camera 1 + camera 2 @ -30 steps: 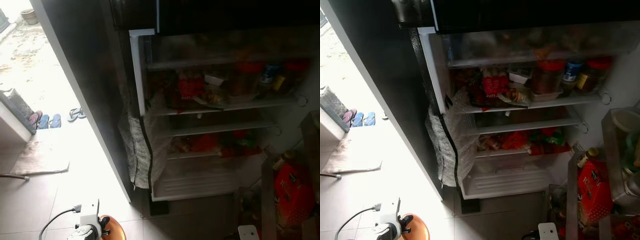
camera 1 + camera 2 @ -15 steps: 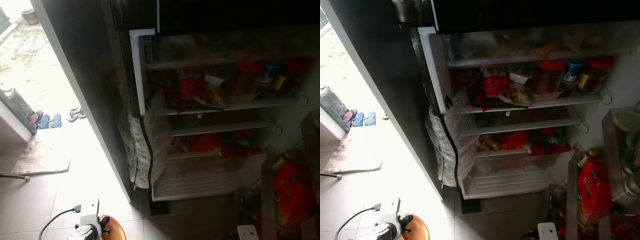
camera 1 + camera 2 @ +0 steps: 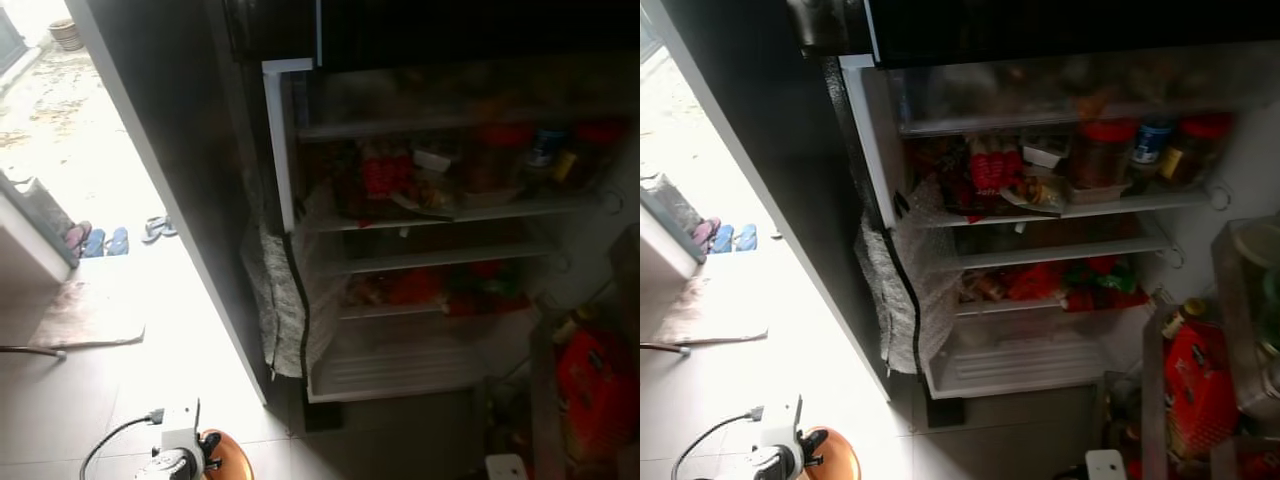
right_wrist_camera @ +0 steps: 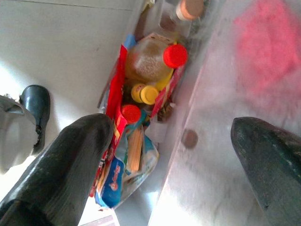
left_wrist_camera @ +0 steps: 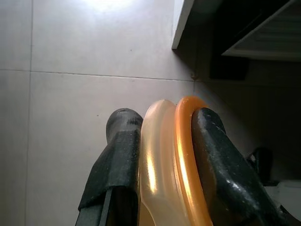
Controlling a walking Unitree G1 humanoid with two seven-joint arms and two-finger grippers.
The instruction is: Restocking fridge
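The fridge (image 3: 868, 130) stands open before me, its shelves packed with red packets (image 3: 988, 165) and red-lidded jars (image 3: 1103, 150); the pale bottom drawer (image 3: 1020, 360) looks bare. Low at the left, my left gripper (image 5: 164, 117) is shut on an orange and clear plastic container (image 5: 186, 155) above the tiled floor, with the same orange container (image 3: 228, 460) visible in the eye views. My right gripper (image 4: 171, 132) is open with fingers (image 4: 70, 160) spread wide. It hangs over a fridge door rack holding bottles with red and yellow caps (image 4: 175, 55).
The fridge door rack at the right carries a red pack (image 3: 1200, 385) and a bottle (image 3: 1175, 318). Crumpled plastic wrap (image 3: 902, 290) hangs at the fridge's left edge. A dark panel (image 3: 180, 150) borders a sunlit doorway with sandals (image 3: 100, 240) and a mat (image 3: 90, 315).
The whole picture has slid slightly and gone blurrier, so the camera has moved. Neither gripper nor the fridge contents have visibly changed.
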